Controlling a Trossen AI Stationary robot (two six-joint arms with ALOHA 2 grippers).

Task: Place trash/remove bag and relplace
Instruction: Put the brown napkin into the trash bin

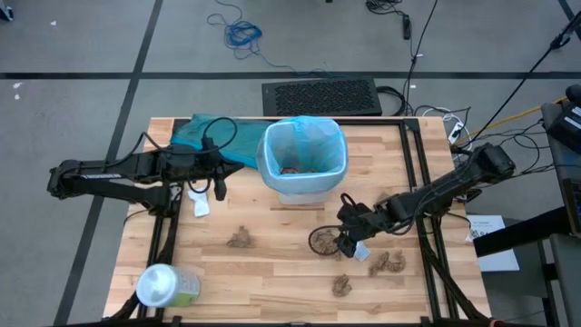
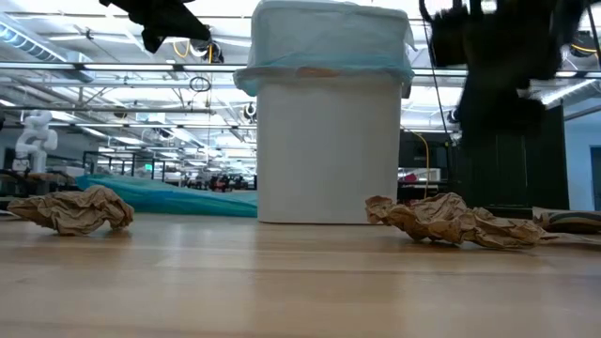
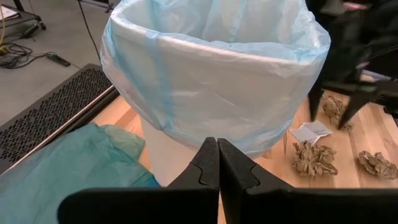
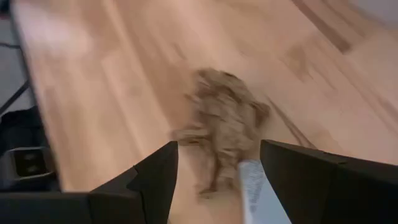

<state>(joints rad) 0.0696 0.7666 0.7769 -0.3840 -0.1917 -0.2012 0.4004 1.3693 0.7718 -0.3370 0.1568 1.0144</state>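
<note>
Crumpled brown paper wad lies on the wooden table just ahead of the right gripper, whose fingers stand partly open with nothing between them. It should be light and springy, crushing easily, so closing across its thickest middle seems safest; the blur leaves its exact edges unsure. Beyond that gripper stands the white bin lined with the pale blue bag. Just before the bag, the left gripper waits clenched and empty.

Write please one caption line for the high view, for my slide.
Open right gripper hovers at a crumpled paper wad beside the lined bin; shut left gripper waits left of it.
</note>
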